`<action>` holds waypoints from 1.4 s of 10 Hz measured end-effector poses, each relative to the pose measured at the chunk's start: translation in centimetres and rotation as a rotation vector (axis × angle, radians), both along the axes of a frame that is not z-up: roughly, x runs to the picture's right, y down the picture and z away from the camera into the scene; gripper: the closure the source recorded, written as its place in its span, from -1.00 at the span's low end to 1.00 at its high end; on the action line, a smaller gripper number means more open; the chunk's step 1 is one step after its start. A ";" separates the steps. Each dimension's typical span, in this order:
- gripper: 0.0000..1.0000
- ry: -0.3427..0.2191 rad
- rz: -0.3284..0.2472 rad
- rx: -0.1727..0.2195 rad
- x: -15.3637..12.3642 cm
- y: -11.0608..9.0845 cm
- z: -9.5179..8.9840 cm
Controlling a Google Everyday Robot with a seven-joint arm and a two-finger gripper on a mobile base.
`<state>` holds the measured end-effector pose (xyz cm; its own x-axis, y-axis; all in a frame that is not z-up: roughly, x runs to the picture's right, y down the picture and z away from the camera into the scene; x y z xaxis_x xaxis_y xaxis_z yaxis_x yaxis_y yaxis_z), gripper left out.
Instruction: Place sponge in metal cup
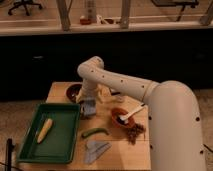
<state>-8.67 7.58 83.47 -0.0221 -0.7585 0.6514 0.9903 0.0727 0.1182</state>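
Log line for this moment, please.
gripper at sponge, left of reddish-brown bowl | metal cup apart, sponge not in it | placement pending

Dim warm light; gripper (pixel 90 103) over table (pixel 122 151)

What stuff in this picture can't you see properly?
1. Metal cup: camera view, mostly hidden behind the arm; its inside cannot be seen.
2. Sponge: directly under the gripper, near the table's back; too blurred to tell whether it is lifted or lying down.
3. Dark-red bowl: its right side is covered by the arm.
4. Table: its right part is hidden by the arm.
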 end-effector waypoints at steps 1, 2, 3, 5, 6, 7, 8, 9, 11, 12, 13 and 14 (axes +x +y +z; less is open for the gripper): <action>-0.60 0.002 -0.002 0.002 -0.1 0.0 0.0; -0.60 0.004 -0.004 0.004 -0.2 -0.1 -0.1; -0.60 0.004 -0.005 0.007 -0.2 -0.1 -0.2; -0.60 -0.002 -0.006 0.025 -0.3 -0.3 -0.3; -0.60 -0.006 -0.006 0.033 -0.3 -0.3 -0.4; -0.60 -0.014 -0.003 0.047 -0.3 -0.4 -0.6; -0.60 -0.019 0.000 0.057 -0.2 -0.4 -0.7; -0.60 -0.023 0.002 0.062 -0.2 -0.4 -0.8; -0.60 -0.030 0.004 0.069 -0.2 -0.6 -0.9; -0.60 -0.032 0.004 0.069 -0.2 -0.6 -1.0; -0.60 -0.035 0.003 0.070 -0.3 -0.6 -1.1; -0.60 -0.037 0.002 0.070 -0.4 -0.7 -1.1</action>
<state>-9.06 6.91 82.33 -0.0433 -0.8025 0.5951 0.9851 0.0649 0.1593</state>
